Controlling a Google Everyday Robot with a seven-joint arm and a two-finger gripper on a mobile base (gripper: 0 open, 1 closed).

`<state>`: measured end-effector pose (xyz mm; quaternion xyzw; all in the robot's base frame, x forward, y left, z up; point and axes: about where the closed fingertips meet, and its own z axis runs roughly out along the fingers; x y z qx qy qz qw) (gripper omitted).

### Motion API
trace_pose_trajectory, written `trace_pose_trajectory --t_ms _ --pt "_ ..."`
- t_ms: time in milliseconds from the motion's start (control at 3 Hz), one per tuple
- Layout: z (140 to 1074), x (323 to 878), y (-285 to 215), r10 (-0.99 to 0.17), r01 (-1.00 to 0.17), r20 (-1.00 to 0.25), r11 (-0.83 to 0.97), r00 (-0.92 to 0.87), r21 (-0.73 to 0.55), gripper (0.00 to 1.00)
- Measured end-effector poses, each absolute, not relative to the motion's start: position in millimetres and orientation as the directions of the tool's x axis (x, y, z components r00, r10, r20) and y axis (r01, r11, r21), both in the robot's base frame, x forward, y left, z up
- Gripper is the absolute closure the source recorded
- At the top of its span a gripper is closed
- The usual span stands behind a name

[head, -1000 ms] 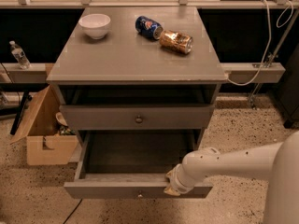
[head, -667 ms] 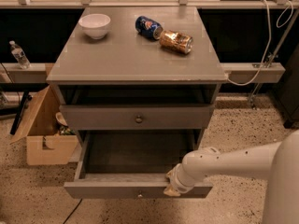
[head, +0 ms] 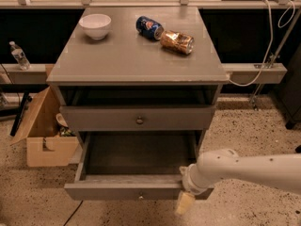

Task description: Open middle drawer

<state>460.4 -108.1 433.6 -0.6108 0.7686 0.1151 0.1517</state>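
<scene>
The grey cabinet (head: 136,60) shows two drawer fronts. The upper one (head: 103,119) has a brass knob and sits nearly shut. Below it the middle drawer (head: 108,191) is pulled far out, with its empty inside showing and its small brass knob (head: 139,197) at the centre of the front. My gripper (head: 185,202) is at the right end of that front, well right of the knob, at the end of my white arm (head: 244,169). Any lower drawer is hidden under the open one.
On the cabinet top lie a white bowl (head: 95,25), a blue can (head: 149,27) and a brown can (head: 177,42), both on their sides. An open cardboard box (head: 44,135) stands on the floor at the left. A water bottle (head: 19,55) stands on the left ledge, and a white cable (head: 265,46) hangs at the right.
My gripper has shifted slightly right and up along the open drawer's front. The drawer has not moved.
</scene>
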Motion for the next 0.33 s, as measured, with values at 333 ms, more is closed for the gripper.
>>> trace_pose_trajectory --t_ms 333 --pt "502.5 467.5 -162.5 -0.883 -0.960 -0.417 0.271 -0.217 -0.075 0.00"
